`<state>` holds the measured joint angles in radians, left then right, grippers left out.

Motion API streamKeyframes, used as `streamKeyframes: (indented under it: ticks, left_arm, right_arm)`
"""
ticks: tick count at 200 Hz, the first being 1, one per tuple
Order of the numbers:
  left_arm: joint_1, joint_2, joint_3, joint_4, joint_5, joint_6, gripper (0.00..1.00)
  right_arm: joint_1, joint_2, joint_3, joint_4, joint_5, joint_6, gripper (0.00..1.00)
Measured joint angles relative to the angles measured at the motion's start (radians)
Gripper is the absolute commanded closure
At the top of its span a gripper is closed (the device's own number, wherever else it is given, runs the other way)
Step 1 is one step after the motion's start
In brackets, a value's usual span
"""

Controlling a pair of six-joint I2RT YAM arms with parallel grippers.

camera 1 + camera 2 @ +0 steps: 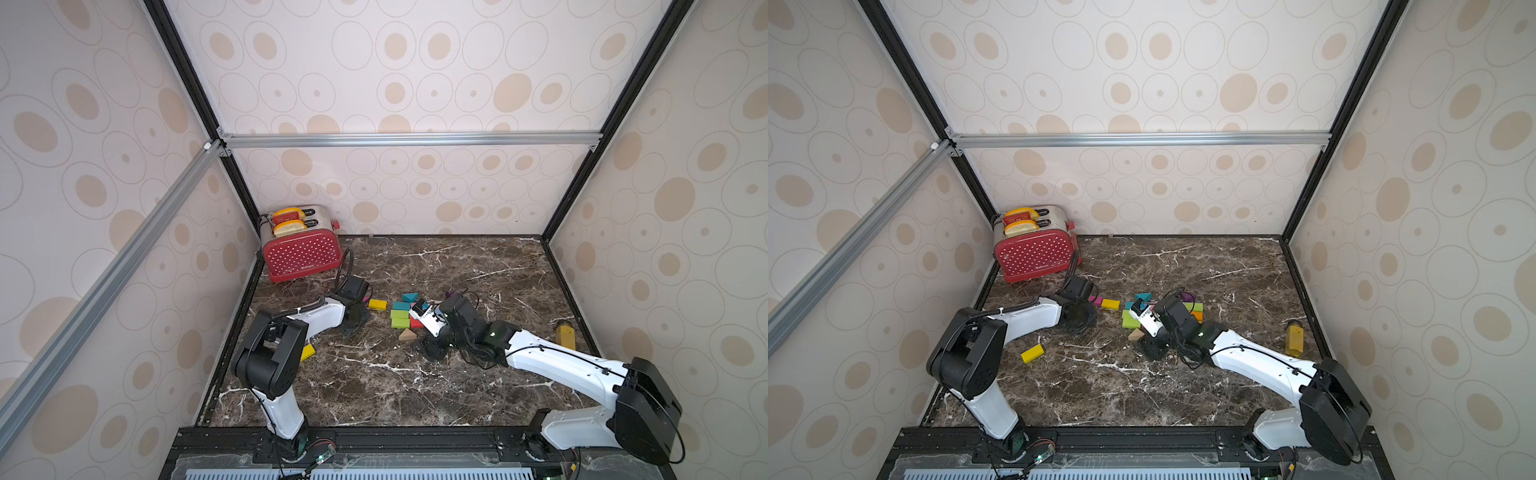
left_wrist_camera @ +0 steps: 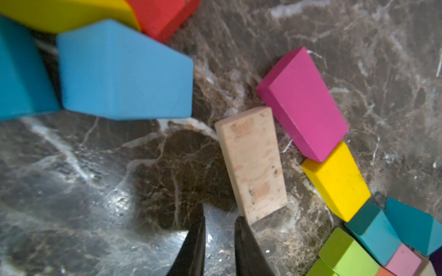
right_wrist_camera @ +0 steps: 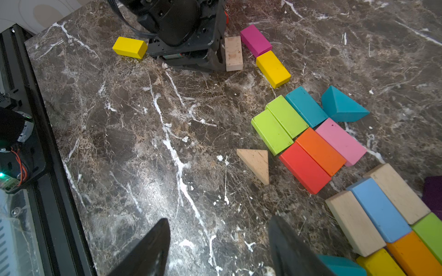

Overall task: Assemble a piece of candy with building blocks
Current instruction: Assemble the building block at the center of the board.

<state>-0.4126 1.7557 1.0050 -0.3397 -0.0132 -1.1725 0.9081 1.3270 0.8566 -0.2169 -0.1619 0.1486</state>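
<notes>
The left gripper (image 2: 220, 223) is sitting low over the marble tabletop (image 1: 415, 382) with its fingers drawn almost together; only a sliver of marble is showing between them and they are holding nothing. A bare wood brick (image 2: 252, 165) is lying flat just outside one fingertip, its near end seeming to touch it. Beside it, a magenta brick (image 2: 303, 102) and a yellow brick (image 2: 337, 181) are lying end to end, touching. The right gripper (image 3: 218, 222) is hovering over bare marble with its fingers spread wide and nothing between them. Near the middle of the table the main cluster of building blocks is lying flat. Two green bricks (image 3: 271, 131) are resting side by side with a teal brick (image 3: 306, 106) against them and a teal wedge (image 3: 342, 106) just beyond. A pink brick (image 3: 340, 141), an orange brick (image 3: 320, 151) and a red brick (image 3: 305, 167) are packed in a row. A bare wood wedge (image 3: 256, 165) is lying just beside the red brick without touching it. A lone yellow brick (image 1: 1032, 353) is lying well apart, near the left arm. A red toaster (image 1: 301, 253) is standing in the far corner on the robot's left, and a mustard-yellow bottle (image 1: 565, 334) is standing at the table's right edge.
</notes>
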Motion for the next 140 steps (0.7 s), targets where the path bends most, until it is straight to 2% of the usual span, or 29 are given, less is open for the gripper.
streamKeyframes:
  ticks: [74,128,140]
  left_arm:
    - [0.0,0.037,0.036,0.012,0.01,0.103,0.81]
    - [0.0,0.002,0.036,-0.027,0.006,0.184,0.72]
    - [0.0,-0.042,0.036,-0.061,-0.014,0.209,0.67]
  right_arm:
    - [0.0,0.008,0.0,0.0,0.0,0.0,0.3]
    - [0.0,0.014,0.0,0.0,0.0,-0.003,0.3]
    - [0.0,0.013,0.0,0.0,0.0,-0.004,0.3]
